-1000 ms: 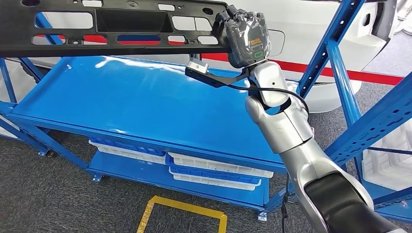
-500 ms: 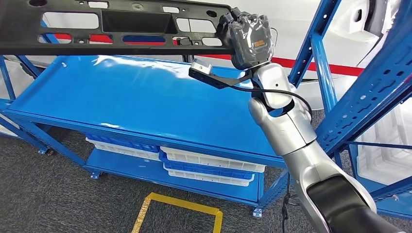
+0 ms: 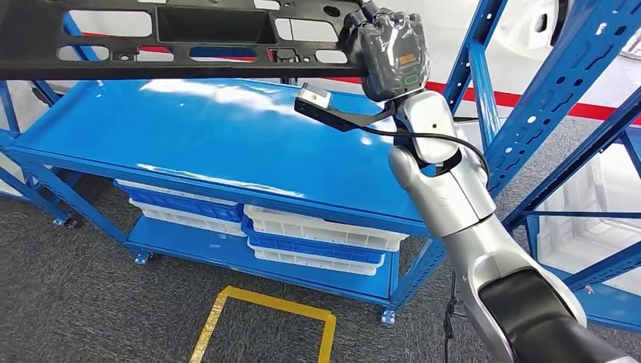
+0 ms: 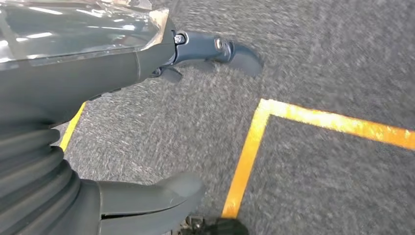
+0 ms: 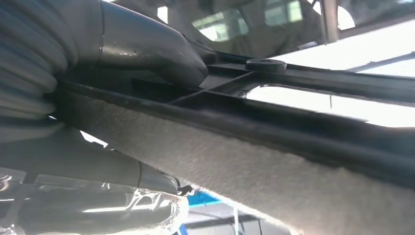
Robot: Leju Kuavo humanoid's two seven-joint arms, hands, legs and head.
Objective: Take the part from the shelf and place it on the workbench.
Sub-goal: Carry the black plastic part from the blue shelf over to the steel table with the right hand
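Observation:
The part (image 3: 189, 45) is a long black plastic panel with several rectangular openings. It stretches from the head view's top left to my right hand (image 3: 387, 49), which grips its right end. It hangs in the air above the blue table top (image 3: 227, 151) without touching it. In the right wrist view the part (image 5: 274, 132) runs across as a dark ribbed bar, with my right hand's thumb (image 5: 147, 44) pressed on it. My left hand (image 4: 73, 78) hangs over the grey floor with its fingers apart and nothing in it.
White and blue trays (image 3: 317, 234) are stacked on the table's lower level. Blue rack uprights (image 3: 544, 106) stand close on the right of my right arm. A yellow tape square (image 3: 264, 318) marks the grey carpet; one of its corners (image 4: 249, 147) lies below my left hand.
The whole picture has shifted, so the camera has moved: table and rack posts slide left in view. The part stays in my right hand, slightly higher in the picture.

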